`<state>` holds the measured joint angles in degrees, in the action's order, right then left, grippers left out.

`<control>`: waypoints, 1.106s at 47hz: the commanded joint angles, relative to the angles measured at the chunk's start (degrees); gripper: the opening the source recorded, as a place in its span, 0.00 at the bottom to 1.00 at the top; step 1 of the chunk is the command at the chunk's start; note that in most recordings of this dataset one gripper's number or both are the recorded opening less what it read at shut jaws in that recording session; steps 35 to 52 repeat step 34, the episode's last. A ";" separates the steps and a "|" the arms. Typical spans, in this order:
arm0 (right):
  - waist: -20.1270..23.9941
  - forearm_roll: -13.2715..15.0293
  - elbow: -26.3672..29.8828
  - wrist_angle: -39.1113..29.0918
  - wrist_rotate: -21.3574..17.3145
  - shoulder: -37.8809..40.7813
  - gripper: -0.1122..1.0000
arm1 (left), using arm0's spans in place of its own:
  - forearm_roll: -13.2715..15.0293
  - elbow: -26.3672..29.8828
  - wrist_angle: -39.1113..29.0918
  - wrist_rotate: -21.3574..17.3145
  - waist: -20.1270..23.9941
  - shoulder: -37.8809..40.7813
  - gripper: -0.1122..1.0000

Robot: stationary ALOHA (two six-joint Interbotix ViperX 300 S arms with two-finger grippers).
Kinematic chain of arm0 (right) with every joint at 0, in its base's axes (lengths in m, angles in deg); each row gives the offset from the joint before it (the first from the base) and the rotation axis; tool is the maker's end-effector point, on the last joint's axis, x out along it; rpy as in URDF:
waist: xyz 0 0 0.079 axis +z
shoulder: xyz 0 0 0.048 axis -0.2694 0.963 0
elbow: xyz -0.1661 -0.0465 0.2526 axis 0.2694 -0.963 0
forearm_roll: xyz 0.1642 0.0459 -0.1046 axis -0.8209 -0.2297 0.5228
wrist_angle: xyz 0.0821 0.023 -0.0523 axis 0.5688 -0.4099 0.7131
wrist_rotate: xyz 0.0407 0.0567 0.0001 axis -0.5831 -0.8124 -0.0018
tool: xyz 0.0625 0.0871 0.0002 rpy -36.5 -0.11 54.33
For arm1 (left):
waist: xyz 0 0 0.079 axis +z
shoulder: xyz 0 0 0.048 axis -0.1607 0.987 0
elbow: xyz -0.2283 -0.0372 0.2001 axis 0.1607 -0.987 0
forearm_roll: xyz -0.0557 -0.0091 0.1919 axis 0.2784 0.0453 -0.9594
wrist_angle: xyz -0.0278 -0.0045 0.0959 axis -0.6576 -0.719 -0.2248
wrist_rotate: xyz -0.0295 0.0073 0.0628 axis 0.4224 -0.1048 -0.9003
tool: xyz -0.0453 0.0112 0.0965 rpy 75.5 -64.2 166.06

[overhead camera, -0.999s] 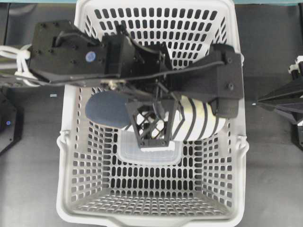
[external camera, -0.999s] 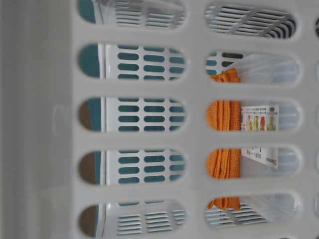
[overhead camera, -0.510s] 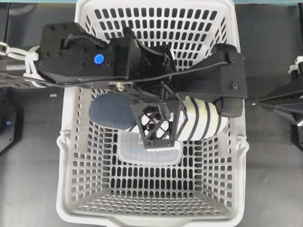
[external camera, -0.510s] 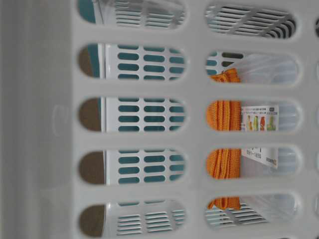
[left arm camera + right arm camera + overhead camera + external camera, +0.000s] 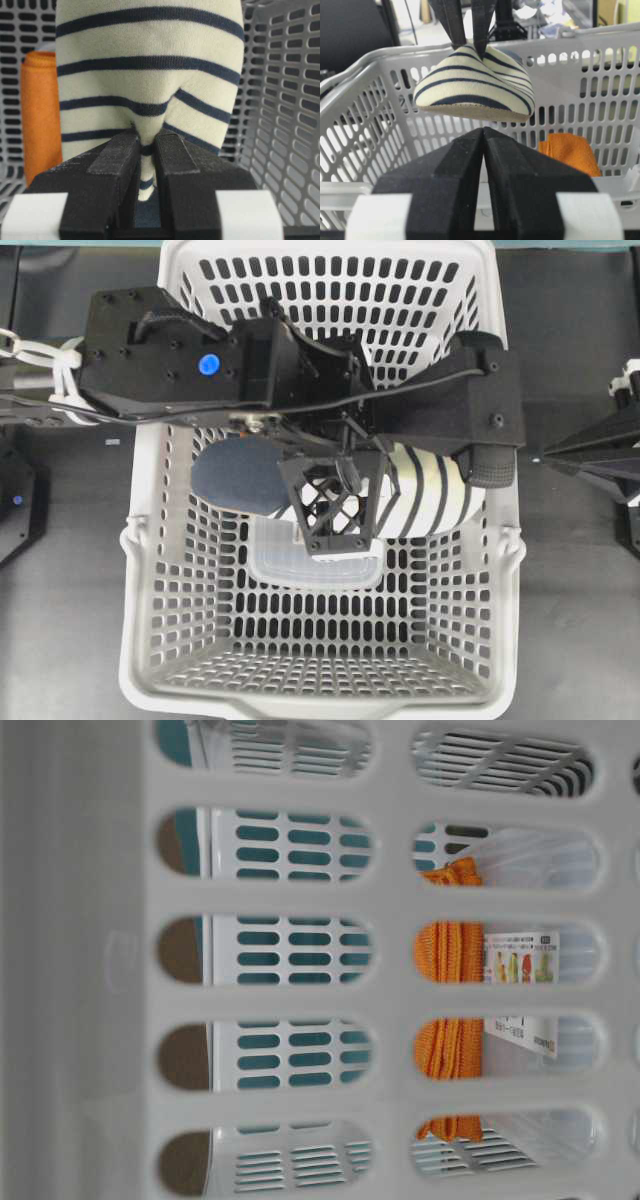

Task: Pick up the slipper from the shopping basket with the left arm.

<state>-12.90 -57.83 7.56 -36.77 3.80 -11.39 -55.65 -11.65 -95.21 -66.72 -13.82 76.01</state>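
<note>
Left gripper (image 5: pixel 145 165) pinching the striped slipper (image 5: pixel 420 502) above the shopping basket (image 5: pixel 150 570), right gripper (image 5: pixel 484 150) shut and holding nothing, orange cloth (image 5: pixel 450 1010) low inside, only the side view shows the label on the clear container beside it.

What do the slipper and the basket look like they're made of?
Slipper: soft knit fabric, matte, cream with navy stripes; it puckers where the left gripper pinches it. The sole edge looks like a paler, textured fabric, though that is less certain.
Basket: light grey moulded plastic, smooth with a slight sheen, judging by its uniform slots and rounded rim.
</note>
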 commanded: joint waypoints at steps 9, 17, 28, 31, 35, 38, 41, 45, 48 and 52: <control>0.18 -0.18 0.35 0.35 -0.09 0.26 0.10 | -0.18 1.49 0.26 0.18 -0.09 -0.70 0.16; 0.18 -0.18 0.35 0.53 -0.09 0.26 0.10 | -0.18 1.49 0.35 0.26 -0.09 -0.62 0.16; 0.00 -0.18 0.35 0.44 -0.09 0.26 0.10 | -0.18 1.49 0.26 0.26 -0.18 -0.62 0.16; 0.18 -0.18 0.35 0.35 -0.09 0.26 0.10 | -0.18 1.49 0.26 0.26 -0.18 -0.62 0.16; 0.18 -0.18 0.35 0.35 -0.09 0.26 0.10 | -0.18 1.41 0.26 0.26 -0.18 -0.53 0.16; 0.18 -0.18 0.35 0.35 -0.09 0.26 0.10 | -0.18 1.41 0.26 0.26 -0.18 -0.53 0.16; 0.18 -0.18 0.35 0.35 -0.09 0.26 0.10 | -0.18 1.41 0.26 0.26 -0.18 -0.53 0.16; 0.18 -0.18 0.35 0.35 -0.09 0.26 0.10 | -0.18 1.41 0.26 0.26 -0.18 -0.53 0.16; 0.18 -0.18 0.35 0.35 -0.09 0.26 0.10 | -0.18 1.41 0.26 0.26 -0.18 -0.53 0.16; 0.18 -0.18 0.35 0.35 -0.09 0.26 0.10 | -0.18 1.41 0.26 0.26 -0.18 -0.53 0.16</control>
